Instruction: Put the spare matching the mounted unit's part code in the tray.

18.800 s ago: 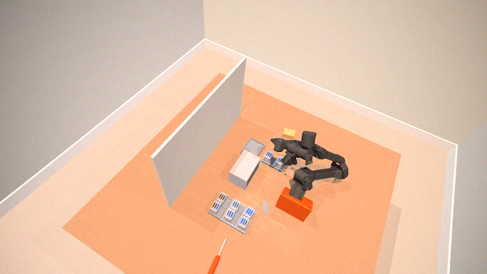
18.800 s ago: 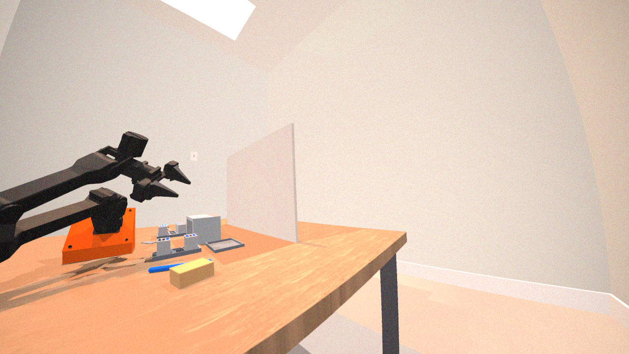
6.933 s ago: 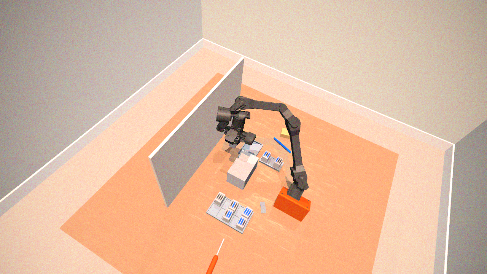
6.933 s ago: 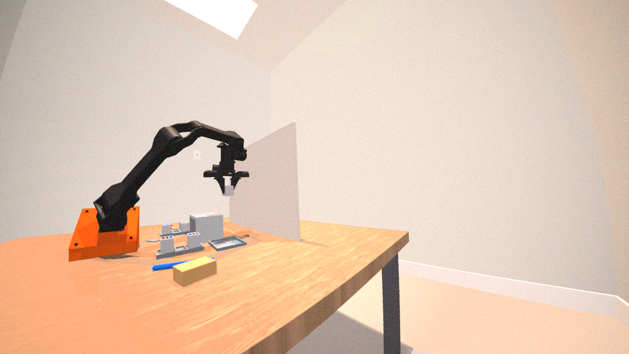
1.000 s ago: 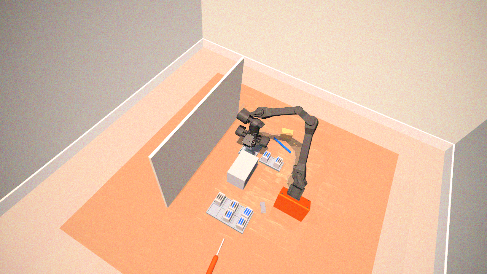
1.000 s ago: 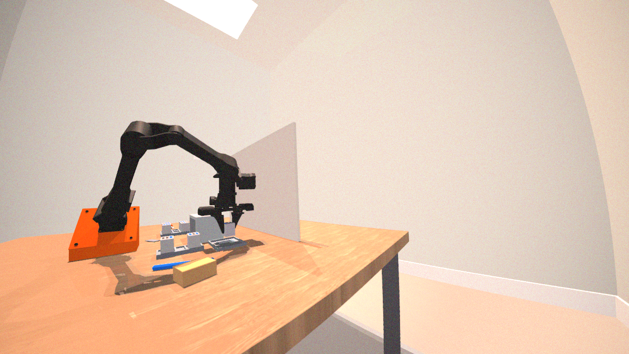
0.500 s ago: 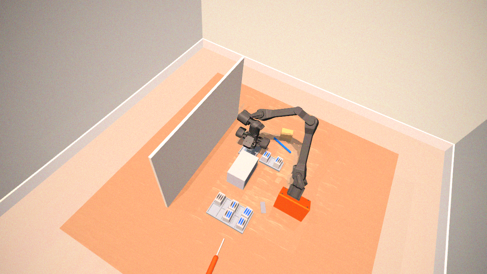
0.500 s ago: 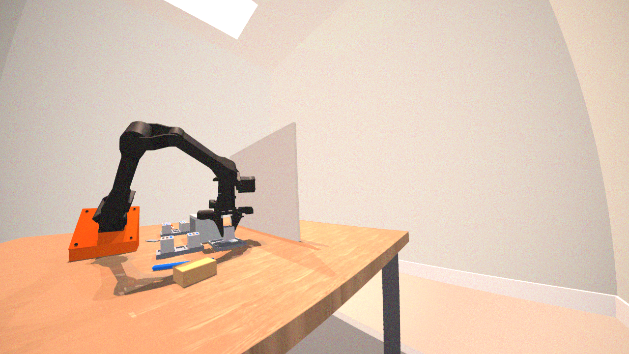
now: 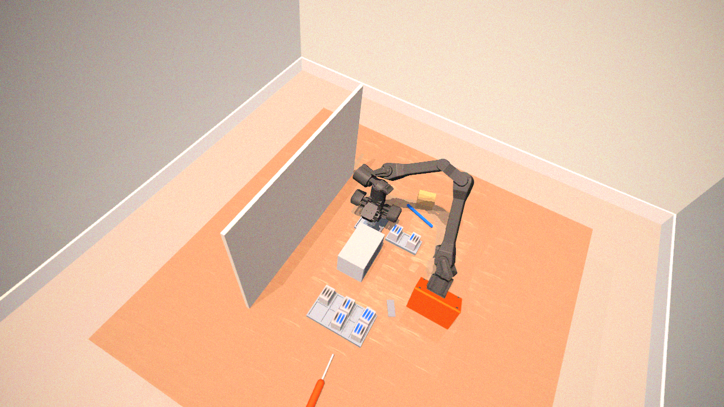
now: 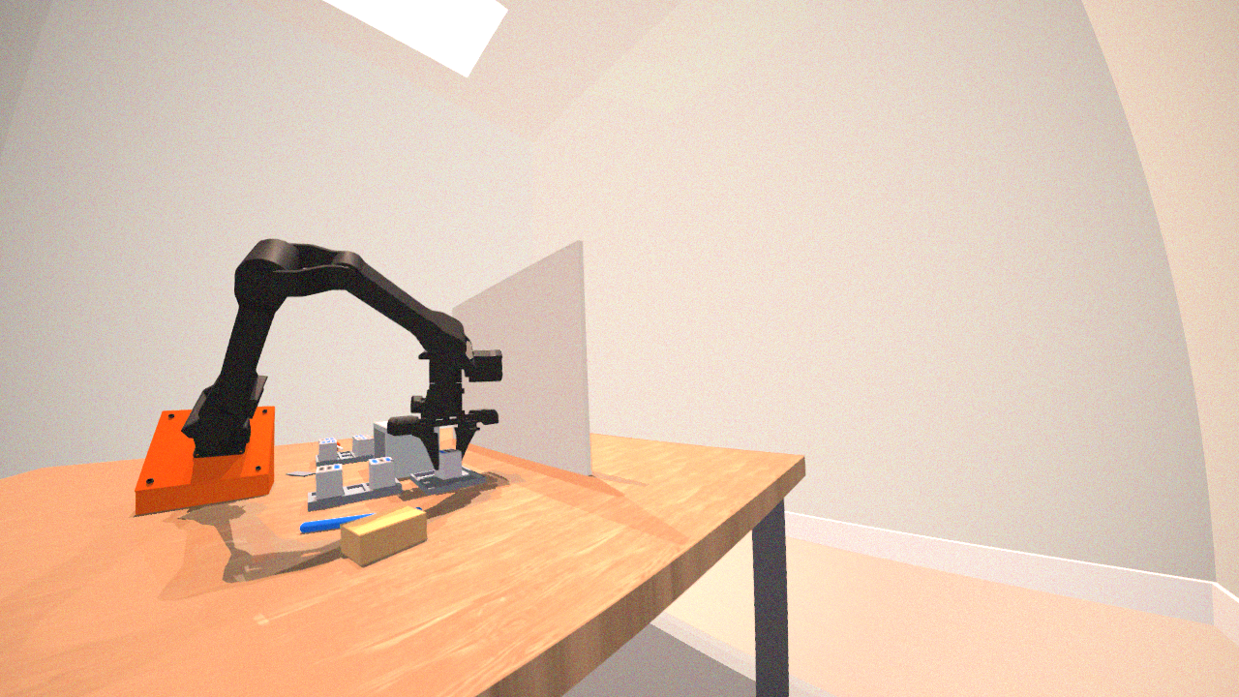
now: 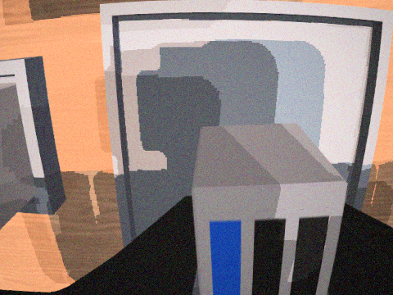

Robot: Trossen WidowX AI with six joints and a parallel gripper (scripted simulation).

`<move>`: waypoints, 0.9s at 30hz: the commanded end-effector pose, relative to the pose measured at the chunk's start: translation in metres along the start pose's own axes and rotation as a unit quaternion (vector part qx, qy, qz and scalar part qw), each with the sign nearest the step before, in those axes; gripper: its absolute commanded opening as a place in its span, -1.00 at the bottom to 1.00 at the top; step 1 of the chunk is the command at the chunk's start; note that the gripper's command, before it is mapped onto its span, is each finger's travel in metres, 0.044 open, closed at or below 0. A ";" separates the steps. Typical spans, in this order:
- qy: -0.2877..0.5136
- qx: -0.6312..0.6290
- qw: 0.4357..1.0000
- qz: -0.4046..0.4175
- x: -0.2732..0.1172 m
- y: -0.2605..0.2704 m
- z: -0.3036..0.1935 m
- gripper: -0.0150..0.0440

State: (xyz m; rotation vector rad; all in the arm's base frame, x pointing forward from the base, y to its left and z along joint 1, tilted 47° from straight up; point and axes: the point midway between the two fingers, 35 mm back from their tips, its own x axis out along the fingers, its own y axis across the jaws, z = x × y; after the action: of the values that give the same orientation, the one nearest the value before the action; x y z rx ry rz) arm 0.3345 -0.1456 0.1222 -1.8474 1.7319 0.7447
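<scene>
My gripper (image 9: 373, 223) (image 10: 448, 463) (image 11: 252, 206) points down at the grey tray (image 10: 471, 481) (image 11: 381, 82). Its fingers are slightly open around a grey-white block (image 10: 447, 469) (image 11: 237, 201) with one blue and two black stripes on top. The block stands upright in the tray, still between the fingers. A rack (image 9: 316, 315) holds several striped spares. A smaller rack (image 9: 400, 246) (image 10: 350, 498) beside the tray holds two. I cannot tell which thing is the mounted unit, and no printed code is readable.
A pale box (image 9: 362, 245) stands close beside the tray, and a tall grey panel (image 9: 304, 202) (image 10: 536, 364) rises on its other side. A blue pen (image 9: 419, 216) (image 10: 333, 523), a yellow block (image 9: 426, 196) (image 10: 383, 535) and a screwdriver (image 9: 316, 392) lie on the table.
</scene>
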 end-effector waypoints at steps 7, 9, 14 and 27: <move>0.000 0.000 1.000 0.000 0.000 0.000 0.000 0.93; -0.001 0.000 1.000 0.000 -0.010 -0.002 0.001 1.00; -0.003 -0.004 1.000 0.003 -0.085 -0.002 0.003 1.00; -0.004 -0.010 1.000 -0.001 -0.104 0.000 0.006 1.00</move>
State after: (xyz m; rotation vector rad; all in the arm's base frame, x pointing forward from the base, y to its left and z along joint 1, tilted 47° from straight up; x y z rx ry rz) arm 0.3303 -0.0659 0.1906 -1.8545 1.7233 0.7652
